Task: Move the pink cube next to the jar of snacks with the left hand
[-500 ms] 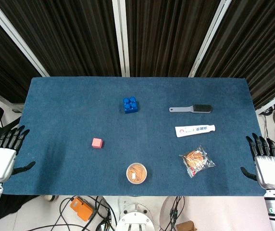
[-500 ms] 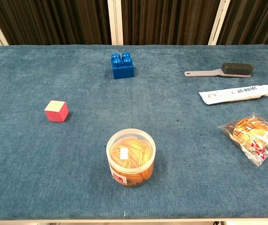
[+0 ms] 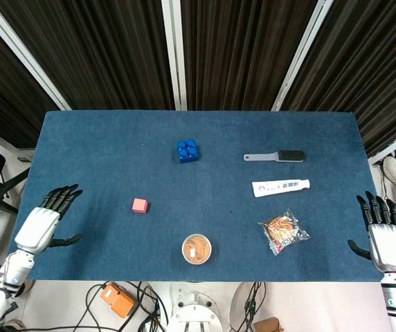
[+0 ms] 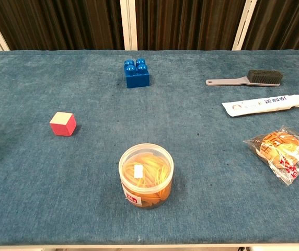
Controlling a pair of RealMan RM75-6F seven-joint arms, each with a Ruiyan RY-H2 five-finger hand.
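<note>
The pink cube (image 3: 140,205) (image 4: 63,124) sits on the blue table (image 3: 101,152), left of centre. The clear jar of snacks (image 3: 196,249) (image 4: 146,175) stands upright near the front edge, to the right of the cube and closer to me. My left hand (image 3: 42,221) hovers over the table's left edge with its fingers spread, holding nothing, well left of the cube. At the table's right edge my right hand (image 3: 385,235) is open with fingers pointing away from me. Neither hand shows in the chest view.
A blue toy brick (image 3: 188,150) lies at the back centre. A grey brush (image 3: 275,156), a toothpaste tube (image 3: 281,187) and a bagged snack (image 3: 283,232) lie on the right half. Cables and an orange object (image 3: 117,299) are on the floor in front.
My left hand has moved right and inward over the table's left edge, toward the cube. The right hand and all objects have stayed put.
</note>
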